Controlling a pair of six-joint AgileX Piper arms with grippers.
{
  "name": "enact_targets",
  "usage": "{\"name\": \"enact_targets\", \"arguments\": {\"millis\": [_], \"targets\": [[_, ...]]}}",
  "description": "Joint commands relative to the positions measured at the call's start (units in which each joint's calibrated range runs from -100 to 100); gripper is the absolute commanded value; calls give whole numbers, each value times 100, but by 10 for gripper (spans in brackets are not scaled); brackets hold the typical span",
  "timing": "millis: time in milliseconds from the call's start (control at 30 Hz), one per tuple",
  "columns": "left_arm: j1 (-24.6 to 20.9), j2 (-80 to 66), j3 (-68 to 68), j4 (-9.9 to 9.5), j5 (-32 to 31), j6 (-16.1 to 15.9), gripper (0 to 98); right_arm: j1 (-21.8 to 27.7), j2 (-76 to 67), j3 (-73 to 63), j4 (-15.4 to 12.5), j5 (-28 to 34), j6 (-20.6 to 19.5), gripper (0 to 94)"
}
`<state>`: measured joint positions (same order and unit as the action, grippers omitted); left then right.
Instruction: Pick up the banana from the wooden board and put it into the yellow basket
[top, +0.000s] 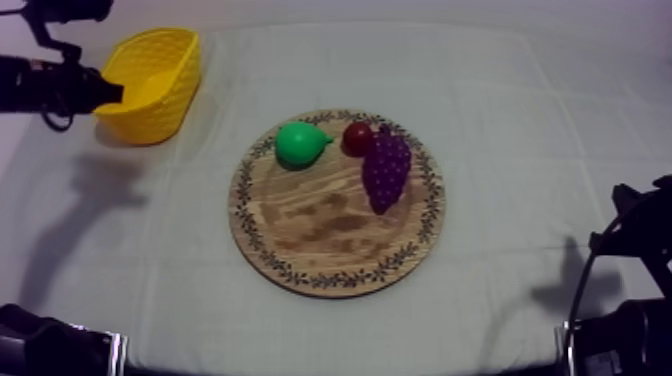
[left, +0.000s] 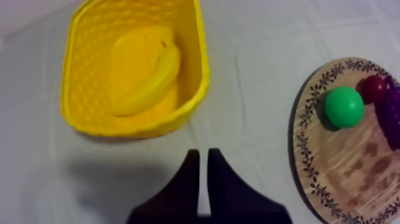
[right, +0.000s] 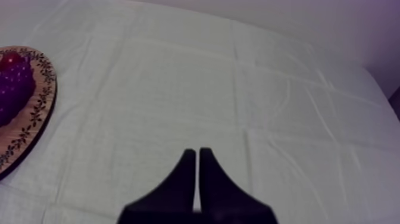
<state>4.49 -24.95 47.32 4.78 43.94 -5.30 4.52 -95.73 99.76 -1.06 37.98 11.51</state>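
Observation:
The banana (left: 149, 77) lies inside the yellow basket (left: 77, 89), which stands at the table's far left (top: 160, 95). My left gripper (left: 202, 155) is shut on nothing and hovers over the cloth just in front of the basket. From above, its tip (top: 115, 93) sits at the basket's left rim. The round wooden board (top: 330, 230) lies mid-table and has no banana on it. My right gripper (right: 197, 152) is shut on nothing and hangs over bare cloth to the right of the board (right: 33, 113).
On the board's far part sit a green pear (top: 300, 144), a small red fruit (top: 357, 137) and a bunch of purple grapes (top: 386, 170). My right arm (top: 625, 290) rests low at the right edge. Open cloth lies between basket and board.

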Motion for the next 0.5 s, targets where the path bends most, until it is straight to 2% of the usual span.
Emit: {"name": "enact_targets", "arguments": {"millis": [0, 233, 467], "targets": [[-8, -991, 1008, 88, -318, -61, 37, 0, -2, 2, 1, 1, -1, 3], [-167, -2613, 2643, 495, -1066, -427, 13, 0, -2, 2, 1, 1, -1, 3], [-360, -4111, 3699, 575, -1262, -583, 3, 0, -2, 2, 1, 1, -1, 3]]}}
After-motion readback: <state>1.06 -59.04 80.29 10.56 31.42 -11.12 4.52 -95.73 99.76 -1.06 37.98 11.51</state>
